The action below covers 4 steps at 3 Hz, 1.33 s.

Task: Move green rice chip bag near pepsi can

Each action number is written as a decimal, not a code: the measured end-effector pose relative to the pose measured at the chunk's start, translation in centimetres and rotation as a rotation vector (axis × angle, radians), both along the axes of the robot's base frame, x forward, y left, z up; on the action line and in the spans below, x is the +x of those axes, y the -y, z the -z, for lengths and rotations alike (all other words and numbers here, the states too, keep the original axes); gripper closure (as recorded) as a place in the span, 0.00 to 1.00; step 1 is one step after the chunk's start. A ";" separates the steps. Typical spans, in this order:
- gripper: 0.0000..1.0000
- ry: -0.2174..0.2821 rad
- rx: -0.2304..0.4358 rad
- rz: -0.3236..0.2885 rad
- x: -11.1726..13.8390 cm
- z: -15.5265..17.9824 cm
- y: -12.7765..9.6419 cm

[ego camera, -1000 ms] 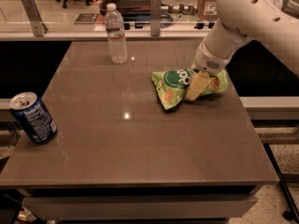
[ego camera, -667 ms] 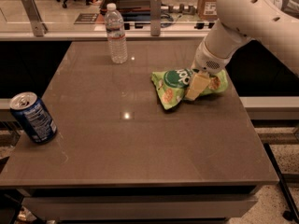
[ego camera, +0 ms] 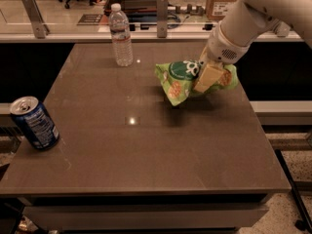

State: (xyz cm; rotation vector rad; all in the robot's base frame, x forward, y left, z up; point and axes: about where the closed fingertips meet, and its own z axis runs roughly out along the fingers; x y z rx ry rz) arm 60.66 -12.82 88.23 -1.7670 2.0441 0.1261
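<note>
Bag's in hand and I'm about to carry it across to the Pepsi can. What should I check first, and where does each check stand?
1. Grasp: gripper at the table's far right, fingers closed on the green rice chip bag: ok.
2. Bag clear of the table: it casts a shadow underneath and looks lifted: ok.
3. Target found: pepsi can upright at the near-left edge: ok.
4. Route from bag to can: only bare tabletop in between: ok.
5. Water bottle stands at the far edge, off that route: ok.
6. How firmly the bag is pinched: cannot tell.
</note>
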 end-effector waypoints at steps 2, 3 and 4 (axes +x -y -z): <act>1.00 -0.034 0.117 -0.077 -3.9 -1.9 -3.3; 1.00 -0.058 0.178 -0.122 -6.8 -2.1 -6.3; 1.00 -0.089 0.208 -0.160 -10.4 -2.0 -9.5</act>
